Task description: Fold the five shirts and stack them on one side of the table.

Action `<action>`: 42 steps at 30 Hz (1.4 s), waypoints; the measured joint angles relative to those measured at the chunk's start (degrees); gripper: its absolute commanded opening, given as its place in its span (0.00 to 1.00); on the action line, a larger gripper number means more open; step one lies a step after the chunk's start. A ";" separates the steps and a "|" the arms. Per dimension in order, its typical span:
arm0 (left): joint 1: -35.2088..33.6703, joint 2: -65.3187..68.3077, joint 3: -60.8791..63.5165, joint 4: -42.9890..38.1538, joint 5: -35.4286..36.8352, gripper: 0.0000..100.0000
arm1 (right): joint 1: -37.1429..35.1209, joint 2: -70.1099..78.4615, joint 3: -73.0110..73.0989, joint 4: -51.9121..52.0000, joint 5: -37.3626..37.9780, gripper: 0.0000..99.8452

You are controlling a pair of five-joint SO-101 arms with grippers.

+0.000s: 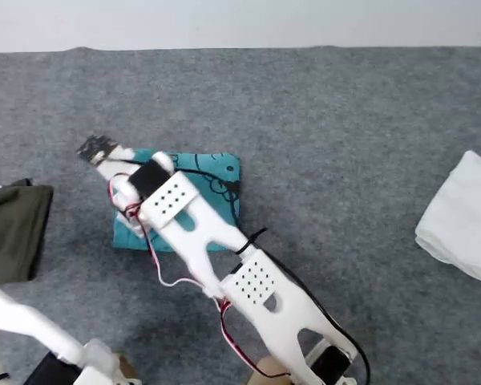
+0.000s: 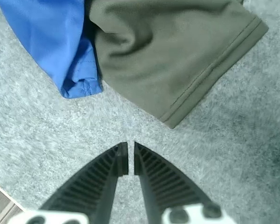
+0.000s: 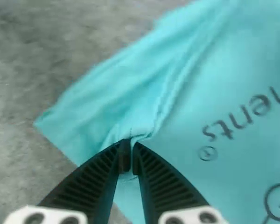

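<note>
Far to the left of the teal shirt [image 1: 212, 172], at the edge of the table [image 1: 345, 112], the olive shirt [image 1: 12, 228] lies as a dark bundle on the grey felt. In the left wrist view it touches a blue shirt [image 2: 46, 42]. The olive cloth seems to overlap the blue one's edge, and its stitched hem runs along the side nearest the gripper. The left gripper [image 2: 129, 149] hangs over bare felt near that hem, apart from both shirts. Its two ribbed black fingers [image 2: 102, 177] are drawn almost together, with a thin slit between the tips and nothing in them. The left arm [image 1: 24, 321] shows as a white link at the near corner, well left of the teal shirt.

The teal shirt is folded into a rough rectangle, with its dark line print facing up. The right arm [image 1: 256, 281] lies slantwise across it from the near edge and covers much of it. The right gripper [image 3: 129, 148] is clamped on the teal shirt — the fingertips pinch a small ridge of cloth, and creases run away from the pinch. This is close to a corner of the shirt, where grey felt shows just beside it.

Well to the right of the teal shirt, at the table's edge, sits the white shirt [image 1: 465, 216] — a soft bundle, apart from everything else.
</note>
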State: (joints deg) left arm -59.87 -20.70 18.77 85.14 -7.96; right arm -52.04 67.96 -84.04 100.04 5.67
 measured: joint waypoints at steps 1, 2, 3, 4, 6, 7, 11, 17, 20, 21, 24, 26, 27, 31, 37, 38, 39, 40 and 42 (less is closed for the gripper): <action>0.00 0.00 0.09 0.00 0.00 0.03 | -0.44 0.00 0.00 -0.35 0.44 0.01; 0.00 0.00 0.44 0.00 0.00 0.03 | -0.88 0.00 0.00 -0.70 0.79 0.01; 0.00 0.00 0.53 0.00 0.00 0.03 | -1.14 0.00 0.00 -1.58 1.14 0.01; 0.00 0.00 0.53 0.00 0.00 0.03 | -1.41 0.00 0.00 -2.46 1.49 0.01; 0.00 0.00 0.53 0.00 0.00 0.03 | -2.02 0.00 0.00 -3.96 2.29 0.02; 0.00 0.00 0.53 0.00 0.00 0.03 | -2.37 0.00 0.00 -4.57 2.81 0.04; 0.00 0.00 0.53 -0.79 0.00 0.03 | -3.60 0.00 0.00 -5.80 3.87 0.18; 0.00 0.00 0.53 -1.23 0.00 0.03 | -3.60 -2.29 -2.29 -5.89 2.55 0.23; 0.00 0.00 0.53 -1.32 0.00 0.03 | -2.46 -5.45 -3.34 -5.89 2.29 0.19; 0.00 0.00 0.53 -1.32 0.00 0.03 | -1.85 -6.07 -3.34 -5.89 2.29 0.18; 0.00 0.00 0.53 -1.32 0.00 0.03 | 0.26 -6.86 -3.34 -5.10 2.29 0.11; 0.00 0.00 0.53 -1.32 0.00 0.03 | 1.49 -6.95 -3.34 -3.52 2.29 0.05; 0.00 0.00 0.53 -1.32 0.00 0.03 | 2.02 -6.95 -3.34 -2.46 2.29 0.02; 0.00 0.00 0.53 -1.93 0.00 0.03 | 2.55 -6.77 -3.34 -0.62 2.29 0.01; 0.00 0.00 0.53 -2.02 0.00 0.03 | -1.05 -1.49 -3.34 -0.35 2.29 0.01; 0.00 0.00 0.53 -2.02 0.00 0.03 | -2.20 -0.79 -3.34 -0.35 2.29 0.01; 0.00 0.00 0.53 -2.02 0.00 0.03 | -3.43 -0.09 -3.34 -0.35 2.29 0.01; 0.00 0.00 0.53 -2.02 0.00 0.03 | -4.57 0.70 -3.34 -0.35 2.29 0.01; 0.00 0.00 0.53 -2.02 0.00 0.03 | -6.07 2.02 -3.34 -0.44 2.29 0.01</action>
State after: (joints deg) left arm -59.87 -20.70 19.30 83.12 -7.96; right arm -58.11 69.98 -87.38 99.60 7.96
